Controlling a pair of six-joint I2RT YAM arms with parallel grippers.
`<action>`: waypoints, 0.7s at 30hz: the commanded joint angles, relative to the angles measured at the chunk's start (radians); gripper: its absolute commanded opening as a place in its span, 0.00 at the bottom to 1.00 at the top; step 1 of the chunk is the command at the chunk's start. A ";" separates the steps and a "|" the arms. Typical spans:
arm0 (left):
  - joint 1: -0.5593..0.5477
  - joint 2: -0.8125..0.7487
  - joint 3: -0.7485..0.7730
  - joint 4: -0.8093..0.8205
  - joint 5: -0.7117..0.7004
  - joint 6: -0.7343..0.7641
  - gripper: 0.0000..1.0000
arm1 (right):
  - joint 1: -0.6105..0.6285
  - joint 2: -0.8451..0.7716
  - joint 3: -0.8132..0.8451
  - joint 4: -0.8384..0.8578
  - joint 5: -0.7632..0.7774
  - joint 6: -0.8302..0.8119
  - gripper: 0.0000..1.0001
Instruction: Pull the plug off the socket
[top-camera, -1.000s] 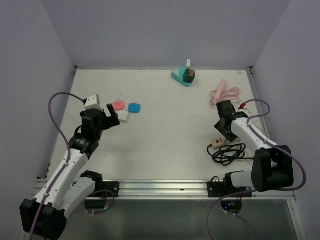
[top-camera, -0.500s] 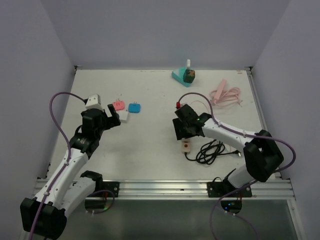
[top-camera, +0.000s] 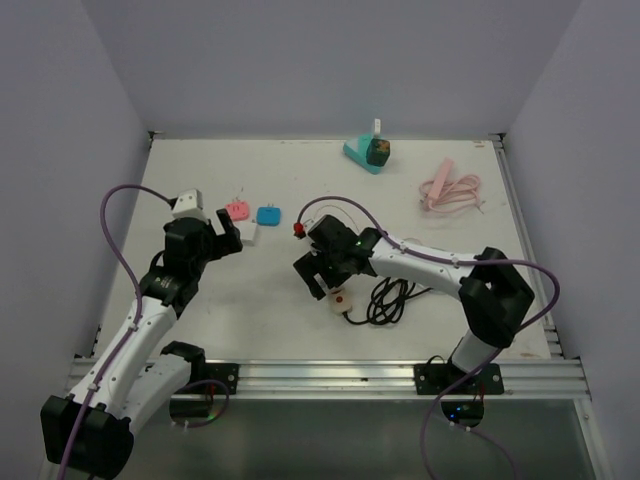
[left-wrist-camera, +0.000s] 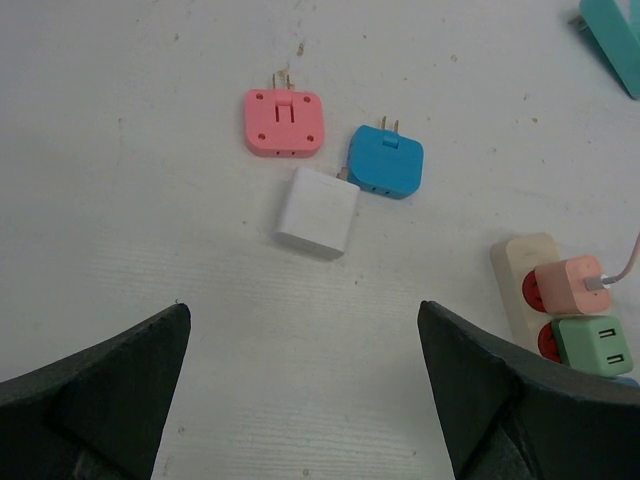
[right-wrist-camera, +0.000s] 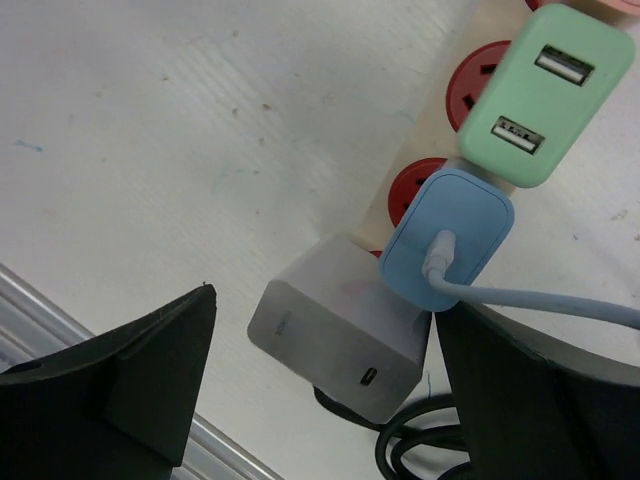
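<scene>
Swung in from the right, the right gripper (right-wrist-camera: 325, 300) now hangs over mid-table, jaws spread and empty, and the strip (right-wrist-camera: 425, 120) with its cord (top-camera: 385, 298) has come left with it; the left gripper (left-wrist-camera: 302, 310) waits wide and empty at far left. Below the right jaws sits the grey charger (right-wrist-camera: 340, 330), seemingly seated in the strip's end socket though the joint is hidden, beside a blue plug (right-wrist-camera: 447, 235): hard, smooth, light plastic, best pinched on its flat sides, and the light strip will likely lift too unless pinned. Bare table lies left, but the near rail (top-camera: 330, 372) is close.
</scene>
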 joint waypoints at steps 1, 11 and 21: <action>0.008 0.001 -0.002 0.025 0.067 -0.009 1.00 | 0.016 -0.070 0.064 0.042 -0.115 0.010 0.95; -0.071 0.011 0.074 -0.099 0.287 -0.128 0.98 | 0.005 -0.352 -0.058 0.054 0.107 0.180 0.99; -0.641 0.278 0.234 -0.096 0.066 -0.063 0.97 | -0.244 -0.616 -0.353 0.080 0.006 0.309 0.92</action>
